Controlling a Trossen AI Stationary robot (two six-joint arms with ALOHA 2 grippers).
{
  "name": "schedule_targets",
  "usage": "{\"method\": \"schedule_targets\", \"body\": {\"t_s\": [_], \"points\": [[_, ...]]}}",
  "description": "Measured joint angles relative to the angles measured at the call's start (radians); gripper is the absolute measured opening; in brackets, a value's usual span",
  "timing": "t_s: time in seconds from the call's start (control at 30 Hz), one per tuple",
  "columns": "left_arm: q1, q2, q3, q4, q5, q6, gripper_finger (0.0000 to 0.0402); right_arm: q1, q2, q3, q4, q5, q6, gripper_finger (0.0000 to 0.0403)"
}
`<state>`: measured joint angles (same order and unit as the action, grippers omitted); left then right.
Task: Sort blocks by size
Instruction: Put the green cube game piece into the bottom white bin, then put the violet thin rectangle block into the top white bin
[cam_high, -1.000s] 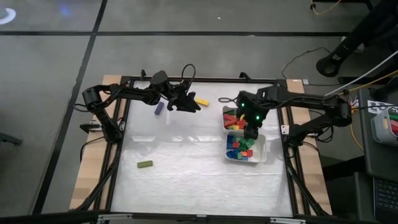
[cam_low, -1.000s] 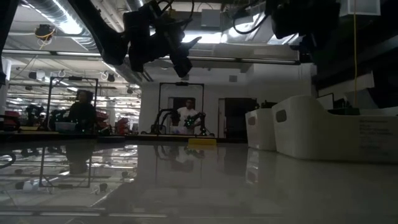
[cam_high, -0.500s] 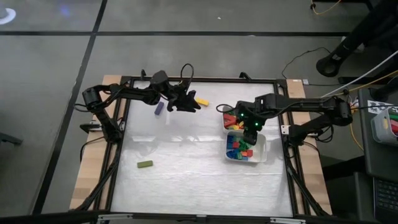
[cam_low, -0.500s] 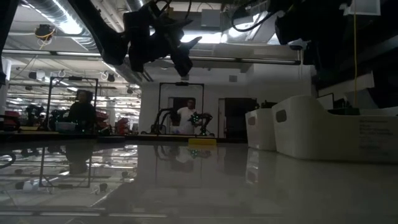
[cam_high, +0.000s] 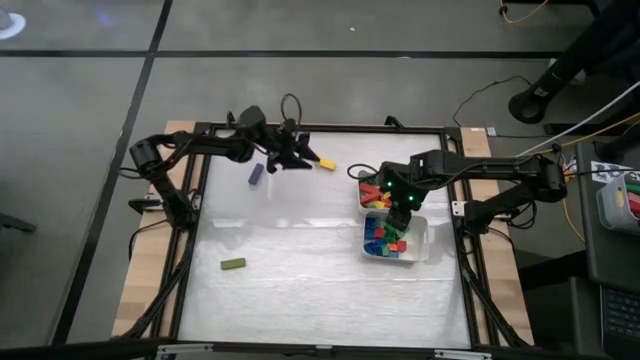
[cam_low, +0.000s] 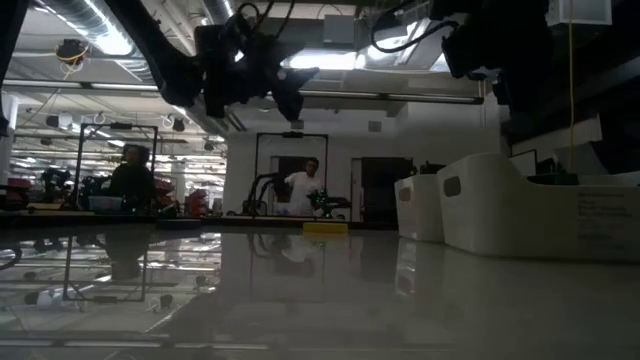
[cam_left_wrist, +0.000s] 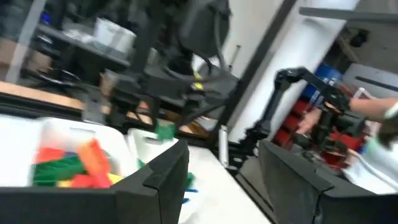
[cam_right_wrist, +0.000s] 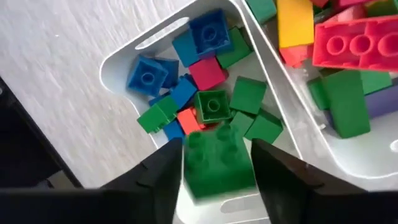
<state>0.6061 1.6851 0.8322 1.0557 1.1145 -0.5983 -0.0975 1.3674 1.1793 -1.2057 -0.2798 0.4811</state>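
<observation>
The left gripper (cam_high: 300, 158) has moved toward the yellow block (cam_high: 326, 164).

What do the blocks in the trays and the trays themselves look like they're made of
The blocks look like hard moulded plastic: solid bright colours, round studs on top, a slight sheen. The trays also seem plastic, white and smooth, with thin walls, rounded corners and a soft gloss along the rim, though coated metal can't be ruled out.

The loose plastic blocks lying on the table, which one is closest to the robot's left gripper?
The yellow plastic block, well below the left gripper. The purple block lies a bit farther, and the green block is far away.
</observation>
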Motion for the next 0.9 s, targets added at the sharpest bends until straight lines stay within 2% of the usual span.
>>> {"method": "schedule_targets", "body": {"t_s": [0.2,0.33,0.43,0.6,0.73,0.8,0.9], "points": [[0.117,-0.066,0.000,-0.027,0.000,0.088,0.0182,0.000,0.000,0.000,0.000,0.010,0.062,0.0245],[0.192,-0.140,0.000,-0.140,-0.009,0.219,0.0182,0.000,0.000,0.000,0.000,0.006,0.070,0.0261],[0.234,-0.212,0.000,-0.266,-0.066,0.340,0.0182,0.000,0.000,0.000,0.000,0.005,0.071,0.0263],[0.268,-0.349,0.000,-0.547,-0.252,0.554,0.0181,0.000,0.000,0.000,0.005,-0.001,0.064,0.0264],[0.279,-0.436,0.002,-0.834,-0.420,0.598,0.0181,0.000,0.000,0.000,0.049,0.001,0.061,0.0264],[0.270,-0.461,0.000,-1.021,-0.546,0.589,0.0181,0.000,0.000,0.000,0.091,0.007,0.061,0.0264],[0.237,-0.489,0.000,-1.309,-0.790,0.690,0.0181,0.000,0.000,0.000,0.175,0.008,0.033,0.0264]]}}
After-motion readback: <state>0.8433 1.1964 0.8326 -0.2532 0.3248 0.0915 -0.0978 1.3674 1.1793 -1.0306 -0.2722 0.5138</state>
